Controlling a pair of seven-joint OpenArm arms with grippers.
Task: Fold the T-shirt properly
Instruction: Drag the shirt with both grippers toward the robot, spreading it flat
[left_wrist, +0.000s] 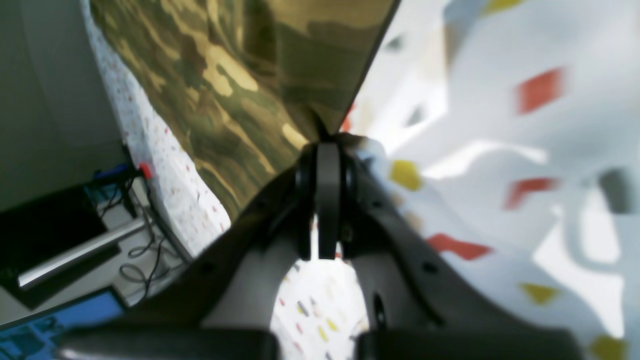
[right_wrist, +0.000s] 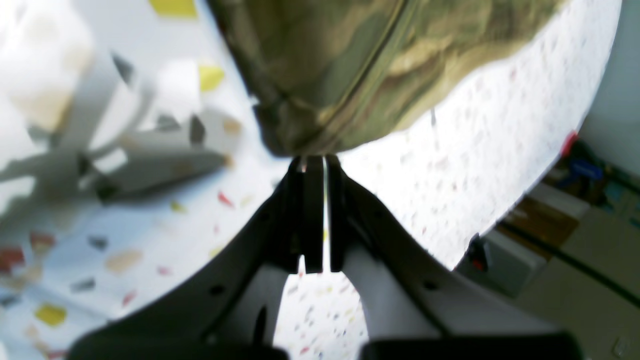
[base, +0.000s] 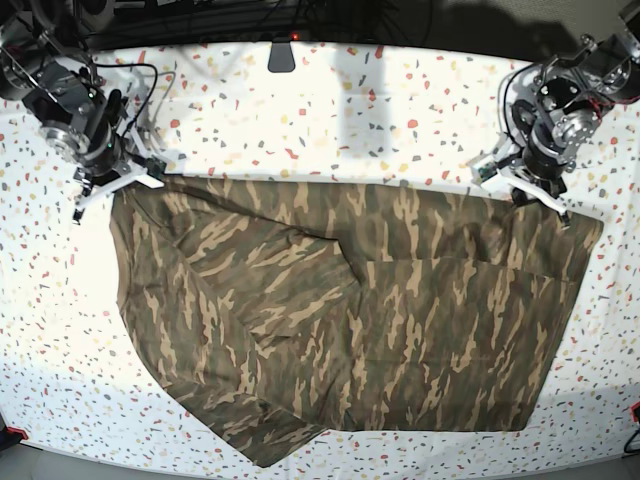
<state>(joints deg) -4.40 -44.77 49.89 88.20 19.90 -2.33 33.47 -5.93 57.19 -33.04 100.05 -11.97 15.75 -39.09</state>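
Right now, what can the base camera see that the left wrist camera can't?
Only the base view shows the whole T-shirt spread on the speckled table, with the right gripper at its other far corner. Only the left wrist view shows, up close, the left gripper shut on the cloth's corner, plus cables on the floor. Both show camouflage cloth and the speckled table.

- A white table cover (base: 330, 110) with red, yellow and grey flecks — it spans the whole surface.
- Dark cables (left_wrist: 145, 250) lie on the floor beside the table.
- A blue panel (left_wrist: 60, 320) sits near them.
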